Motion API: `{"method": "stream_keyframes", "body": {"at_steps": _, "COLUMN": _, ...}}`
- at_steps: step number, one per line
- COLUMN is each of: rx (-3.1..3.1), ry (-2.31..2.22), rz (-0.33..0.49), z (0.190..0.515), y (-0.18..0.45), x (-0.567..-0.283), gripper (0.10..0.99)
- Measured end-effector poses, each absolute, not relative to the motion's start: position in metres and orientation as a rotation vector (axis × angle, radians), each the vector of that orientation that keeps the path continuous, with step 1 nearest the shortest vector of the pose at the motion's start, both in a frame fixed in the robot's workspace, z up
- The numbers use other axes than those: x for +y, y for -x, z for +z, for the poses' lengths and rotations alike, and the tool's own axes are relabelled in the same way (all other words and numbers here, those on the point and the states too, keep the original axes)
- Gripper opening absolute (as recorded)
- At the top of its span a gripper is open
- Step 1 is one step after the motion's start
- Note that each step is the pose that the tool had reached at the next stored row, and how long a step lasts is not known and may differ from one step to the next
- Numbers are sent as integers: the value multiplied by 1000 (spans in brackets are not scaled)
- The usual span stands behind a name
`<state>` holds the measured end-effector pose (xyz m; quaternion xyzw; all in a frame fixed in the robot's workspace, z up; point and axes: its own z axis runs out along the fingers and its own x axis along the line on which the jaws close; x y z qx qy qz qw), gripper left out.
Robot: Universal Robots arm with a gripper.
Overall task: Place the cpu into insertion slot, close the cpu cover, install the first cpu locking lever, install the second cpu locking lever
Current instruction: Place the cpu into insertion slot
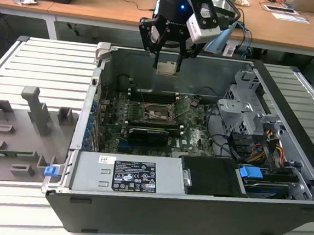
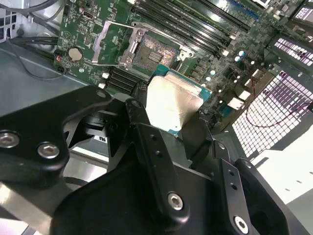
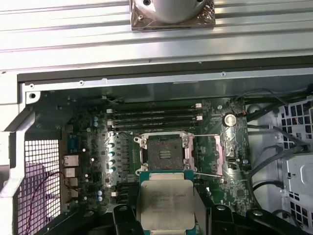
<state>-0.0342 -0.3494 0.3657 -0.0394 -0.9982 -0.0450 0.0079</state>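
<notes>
The cpu (image 3: 166,205) is held pinched between the jaws of the gripper (image 1: 168,62) above the insertion slot (image 3: 165,151); bent pins are risked by tilted seating.

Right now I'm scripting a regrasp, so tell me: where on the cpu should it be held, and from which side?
By two opposite thin edges, coming down from above its metal top. The cpu is a thin flat square held level, so side contact leaves its underside free for the insertion slot. The gripper pinches it that way now, fingers on its sides.
</notes>
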Motion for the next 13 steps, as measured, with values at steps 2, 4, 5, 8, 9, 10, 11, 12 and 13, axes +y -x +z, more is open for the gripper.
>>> {"method": "stream_keyframes", "body": {"at_steps": 2, "rx": -3119, "ry": 173, "rz": -141, "z": 366, "y": 34, "x": -349, "gripper": 525}}
{"method": "stream_keyframes", "body": {"at_steps": 4, "rx": -3118, "ry": 200, "rz": -142, "z": 366, "y": 34, "x": -349, "gripper": 525}}
{"method": "stream_keyframes", "body": {"at_steps": 5, "rx": -3118, "ry": 208, "rz": -142, "z": 366, "y": 34, "x": -349, "gripper": 525}}
{"method": "stream_keyframes", "body": {"at_steps": 8, "rx": -3116, "ry": 254, "rz": -142, "z": 365, "y": 34, "x": -349, "gripper": 525}}
{"method": "stream_keyframes", "body": {"at_steps": 9, "rx": -3116, "ry": 261, "rz": -142, "z": 365, "y": 34, "x": -349, "gripper": 525}}
{"method": "stream_keyframes", "body": {"at_steps": 10, "rx": -3116, "ry": 263, "rz": -142, "z": 365, "y": 35, "x": -349, "gripper": 525}}
{"method": "stream_keyframes", "body": {"at_steps": 11, "rx": -3116, "ry": 264, "rz": -142, "z": 365, "y": 34, "x": -349, "gripper": 525}}
{"method": "stream_keyframes", "body": {"at_steps": 12, "rx": -3116, "ry": 267, "rz": -142, "z": 365, "y": 34, "x": -349, "gripper": 525}}
{"method": "stream_keyframes", "body": {"at_steps": 13, "rx": -3116, "ry": 271, "rz": -142, "z": 364, "y": 34, "x": -349, "gripper": 525}}
